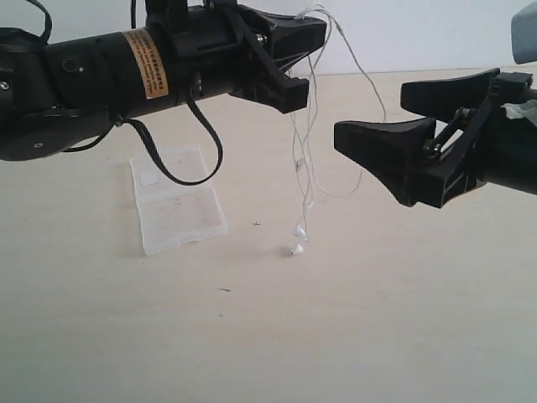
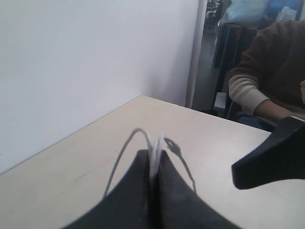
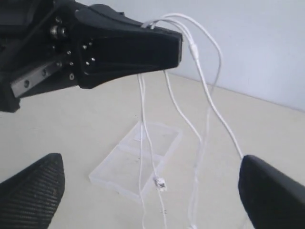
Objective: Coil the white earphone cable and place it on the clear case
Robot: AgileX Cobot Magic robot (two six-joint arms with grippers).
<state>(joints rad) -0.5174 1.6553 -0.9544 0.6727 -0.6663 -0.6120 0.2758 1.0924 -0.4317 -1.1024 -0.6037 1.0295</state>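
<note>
My left gripper (image 2: 153,155) is pinched shut on a few loops of the white cable (image 1: 306,168), held high. My right gripper (image 1: 369,113) stands wide beside the hanging strands, holding nothing. I judge the coiling is underway: next I must gather the loose length. Farther left lies the clear case (image 1: 180,210). I cannot tell whether the earbuds (image 1: 295,243) touch the table (image 1: 377,336).

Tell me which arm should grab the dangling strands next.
Right. The right gripper stands open beside the hanging white earphone cable; the left gripper is shut on its top loops.
</note>
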